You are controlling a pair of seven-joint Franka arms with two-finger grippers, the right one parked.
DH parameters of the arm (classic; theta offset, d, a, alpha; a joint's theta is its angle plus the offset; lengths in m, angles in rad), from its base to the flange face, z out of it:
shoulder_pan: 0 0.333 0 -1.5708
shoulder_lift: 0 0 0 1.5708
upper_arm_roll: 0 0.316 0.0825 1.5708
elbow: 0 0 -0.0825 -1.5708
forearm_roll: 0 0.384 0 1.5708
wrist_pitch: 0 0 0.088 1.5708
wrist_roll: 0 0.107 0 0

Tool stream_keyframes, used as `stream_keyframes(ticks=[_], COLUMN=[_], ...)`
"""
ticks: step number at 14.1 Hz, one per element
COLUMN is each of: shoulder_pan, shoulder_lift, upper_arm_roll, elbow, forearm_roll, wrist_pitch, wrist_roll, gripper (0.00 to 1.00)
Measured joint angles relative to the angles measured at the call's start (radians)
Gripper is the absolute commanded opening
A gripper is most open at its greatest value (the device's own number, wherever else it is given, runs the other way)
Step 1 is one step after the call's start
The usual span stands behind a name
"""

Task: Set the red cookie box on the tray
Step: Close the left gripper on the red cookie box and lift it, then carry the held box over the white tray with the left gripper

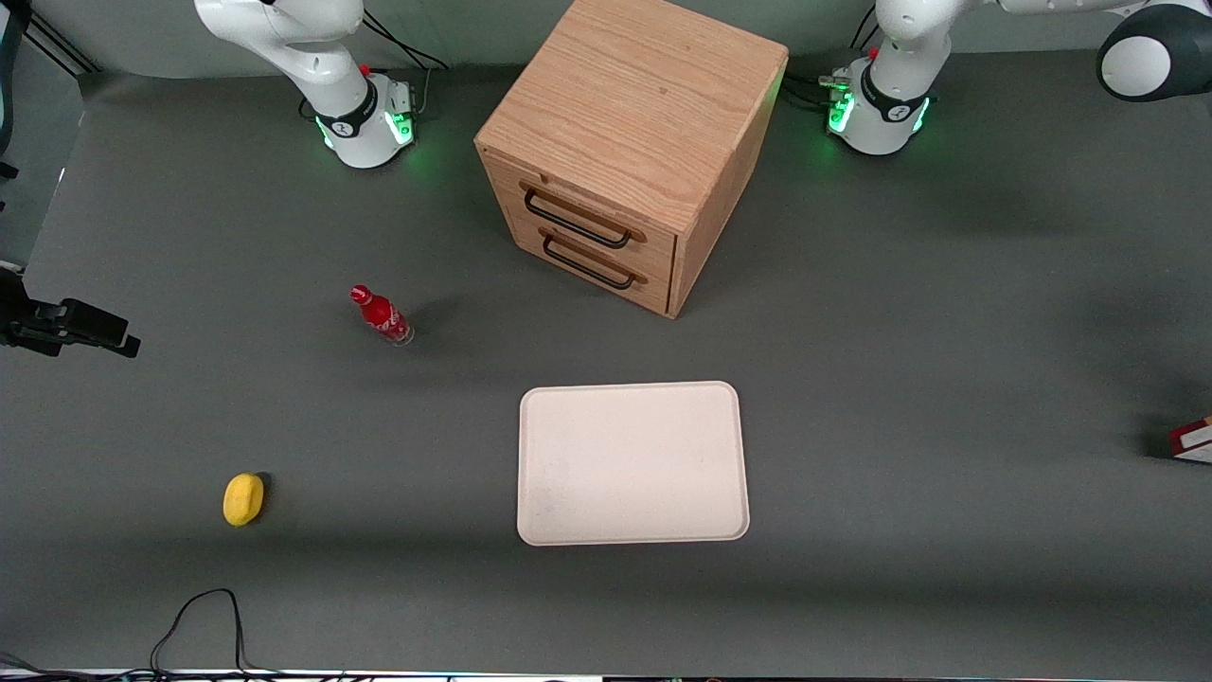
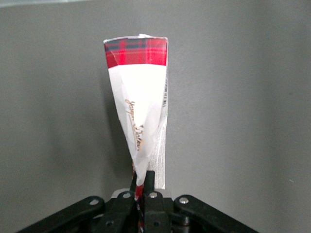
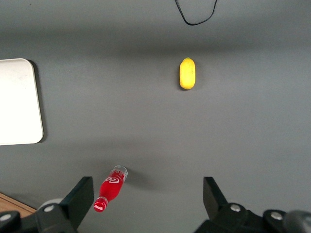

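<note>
The left arm's gripper (image 2: 144, 191) clamps the near end of the red cookie box (image 2: 141, 109), its two fingers pinched tight onto the carton, whose white printed face and red tartan end band stand out above the bare grey table (image 1: 900, 379) in the left wrist view. In the front view only a red-and-white corner of the box (image 1: 1193, 440) shows at the picture's edge, at the working arm's end of the table and well apart from the tray. The cream tray (image 1: 632, 464) lies flat with nothing on it, nearer the front camera than the wooden drawer cabinet (image 1: 630, 152), whose two drawers with dark handles appear closed. Taking the tray as the clock's centre in the front view, the cabinet stands at about twelve o'clock, the small red cola bottle (image 1: 381, 316) stands at about ten o'clock, and the yellow lemon-like object (image 1: 243, 499) lies at about nine o'clock, toward the parked arm's end. A black cable (image 1: 204, 620) loops on the table nearest the front camera.
</note>
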Motion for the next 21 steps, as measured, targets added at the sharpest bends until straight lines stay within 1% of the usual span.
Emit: stream_keyframes(ticks=[2, 7, 11, 14, 16, 21], shoulder_pan=[0.000, 0.001, 0.010, -0.009, -0.070, -0.271], shoulder_lift=[-0.029, -0.140, -0.238, -0.272, -0.279, -0.298], upper_arm_roll=[-0.001, 0.010, 0.016, -0.004, -0.011, -0.022], elbow=[0.063, 0.132, 0.143, 0.143, 0.143, 0.146], forearm_roll=[0.000, 0.001, 0.001, 0.001, 0.007, 0.023], wrist_pitch=[-0.109, -0.312, -0.417, -0.475, -0.511, -0.567], wrist_roll=[0.000, -0.001, -0.001, 0.031, 0.077, 0.125], gripper=[0.00, 0.00, 0.00, 0.00, 0.00, 0.00])
